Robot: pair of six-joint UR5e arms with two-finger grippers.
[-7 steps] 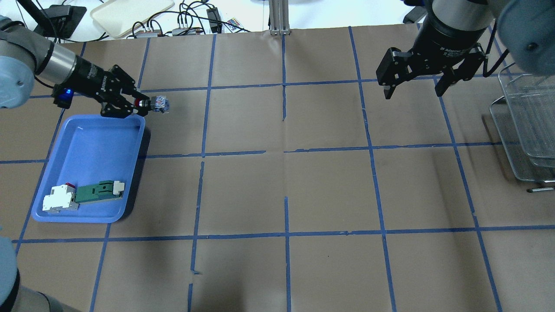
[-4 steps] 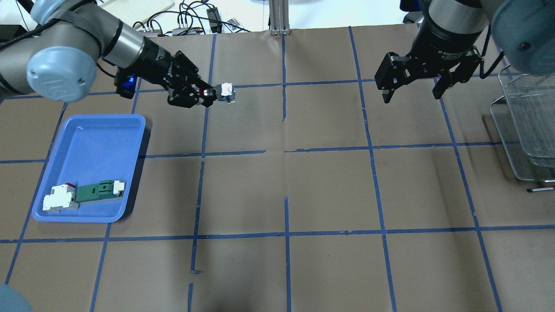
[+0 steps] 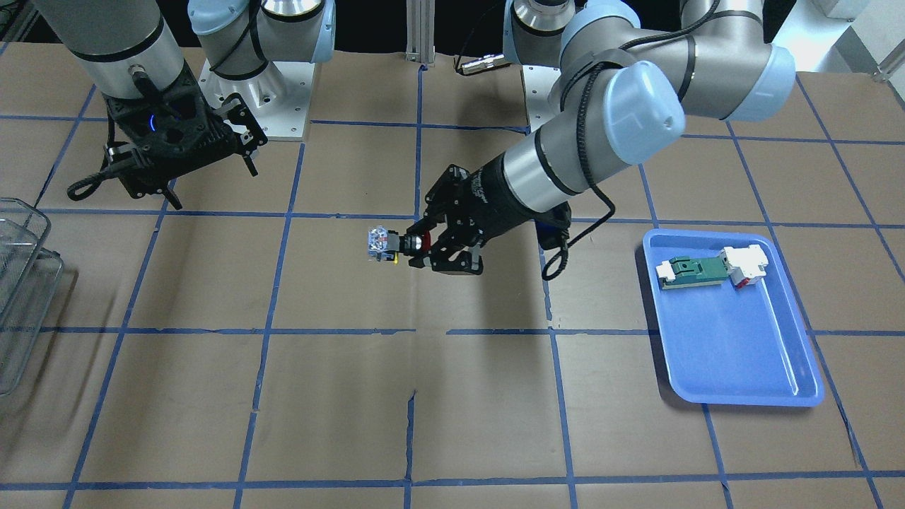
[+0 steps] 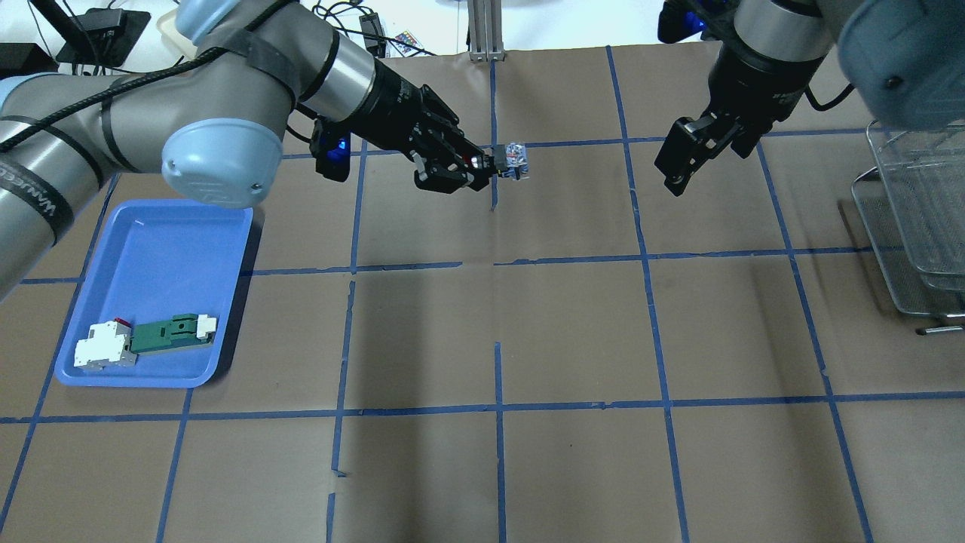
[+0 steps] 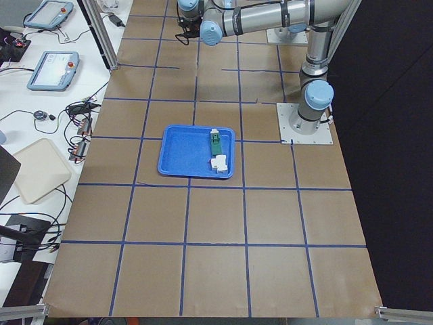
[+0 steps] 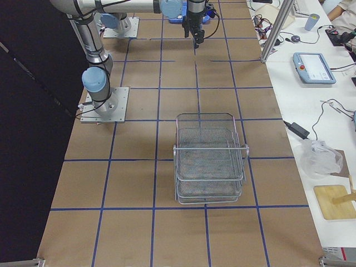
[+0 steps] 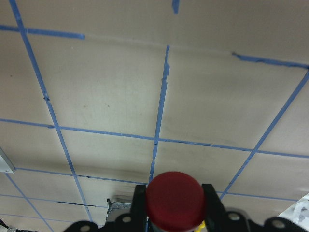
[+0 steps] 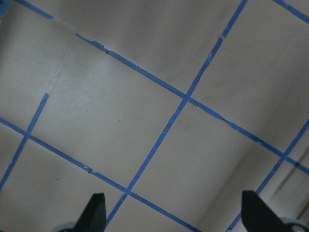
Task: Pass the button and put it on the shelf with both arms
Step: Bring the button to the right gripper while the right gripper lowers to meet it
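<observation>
My left gripper [image 4: 482, 164] is shut on the button [image 4: 515, 159], holding it in the air over the far middle of the table with the blue-and-clear block pointing toward the right arm. The front-facing view shows the gripper [image 3: 418, 244] and the button [image 3: 384, 244] too. In the left wrist view the red head [image 7: 175, 200] sits between the fingers [image 7: 211, 200]. My right gripper [image 4: 709, 154] is open and empty, about a grid square to the right of the button, and also shows in the front-facing view [image 3: 212, 180]. The wire-mesh shelf [image 4: 916, 219] stands at the right edge.
A blue tray [image 4: 166, 249] at the left holds a green-and-white flat part [image 4: 170, 334] and a white block with a red tab [image 4: 105, 347]. Brown paper with a blue tape grid covers the table. Cables and a cream tray lie beyond the far edge.
My left arm has carried the button rightward from beside the blue tray to the table's centre line. My right gripper has turned and edged slightly toward it, still open.
</observation>
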